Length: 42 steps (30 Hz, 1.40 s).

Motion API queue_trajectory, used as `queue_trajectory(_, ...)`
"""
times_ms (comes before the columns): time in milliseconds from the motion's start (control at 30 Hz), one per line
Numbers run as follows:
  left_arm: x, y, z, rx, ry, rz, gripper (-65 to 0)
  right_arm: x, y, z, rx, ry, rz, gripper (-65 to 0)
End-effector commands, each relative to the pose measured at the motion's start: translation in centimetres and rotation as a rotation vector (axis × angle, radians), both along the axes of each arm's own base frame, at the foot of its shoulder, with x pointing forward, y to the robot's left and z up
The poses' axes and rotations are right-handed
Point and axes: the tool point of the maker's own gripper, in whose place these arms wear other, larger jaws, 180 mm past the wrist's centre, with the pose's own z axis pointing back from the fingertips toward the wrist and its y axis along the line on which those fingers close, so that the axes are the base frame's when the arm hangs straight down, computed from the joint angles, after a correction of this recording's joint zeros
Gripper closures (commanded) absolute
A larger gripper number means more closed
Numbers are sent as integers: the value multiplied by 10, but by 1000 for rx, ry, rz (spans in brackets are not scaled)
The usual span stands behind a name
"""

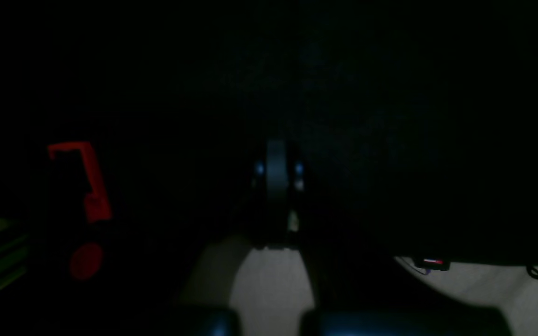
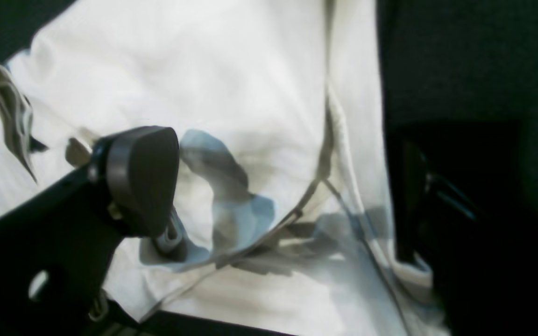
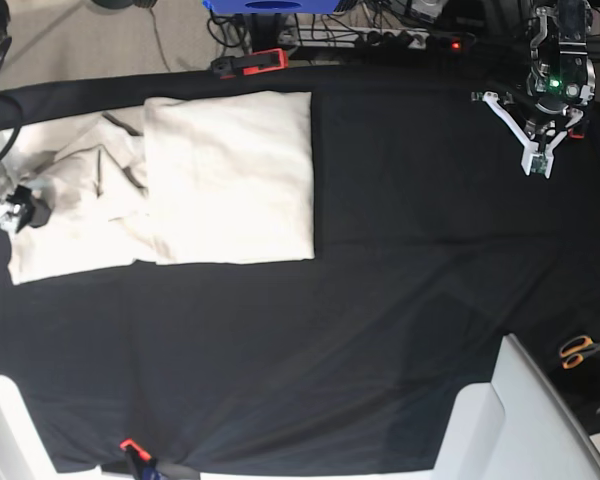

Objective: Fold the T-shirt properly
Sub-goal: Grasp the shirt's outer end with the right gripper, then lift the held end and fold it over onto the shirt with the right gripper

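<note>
The cream T-shirt (image 3: 230,170) lies on the black table cloth (image 3: 380,280) at the far left, its right part a flat rectangle and its left part wrinkled. My right gripper (image 3: 18,210) is at the shirt's left edge. In the right wrist view it (image 2: 273,200) is open, its fingers (image 2: 143,177) spread over bunched shirt fabric (image 2: 231,70). My left gripper (image 3: 535,165) hangs over bare black cloth at the far right, well away from the shirt. The left wrist view is very dark, and there the gripper (image 1: 277,163) looks shut and empty.
A red clamp (image 3: 250,63) holds the cloth at the back edge; another shows in the left wrist view (image 1: 82,182). A small orange clamp (image 3: 130,447) sits at the front edge. Orange-handled scissors (image 3: 580,350) and a white panel (image 3: 520,420) are at the front right. Cables and a power strip (image 3: 400,38) lie behind the table.
</note>
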Motion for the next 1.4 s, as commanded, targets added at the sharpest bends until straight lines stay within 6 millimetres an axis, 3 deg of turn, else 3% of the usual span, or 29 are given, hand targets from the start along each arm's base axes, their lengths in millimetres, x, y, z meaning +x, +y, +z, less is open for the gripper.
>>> queue_trajectory(0,6,5,7,17,-23,-5,0,-27,10,-15,8,117,55,-534)
queue_trajectory(167,5,4,6,15,-22,-3,0,-30,10,-17,3,121,60,-380)
queue_trajectory(333,5,4,6,15,-22,-3,0,-28,10,-16,-1,119,63,-342)
queue_trajectory(367,5,4,6,15,-22,-3,0,-27,10,-16,-1,117,63,-309)
queue_trajectory(400,5,4,6,15,-22,-3,0,-26,10,-15,-2,113,63,-267)
queue_trajectory(533,5,4,6,14,-22,-3,0,-15,9,-10,-6,92,63,0)
queue_trajectory(767,5,4,6,14,-22,-3,0,2,-7,13,-86,20,86,-2)
queue_trajectory(933,5,4,6,14,-22,-3,0,0,-14,34,-199,-40,148,-2)
queue_trajectory(1067,5,4,6,14,-22,-3,0,3,4,55,-279,-112,233,-2)
queue_trajectory(1167,5,3,6,13,-22,-2,0,5,28,68,-346,-142,353,-2)
queue_trajectory(1367,5,3,6,13,-22,-2,0,4,71,78,-382,-164,346,-2)
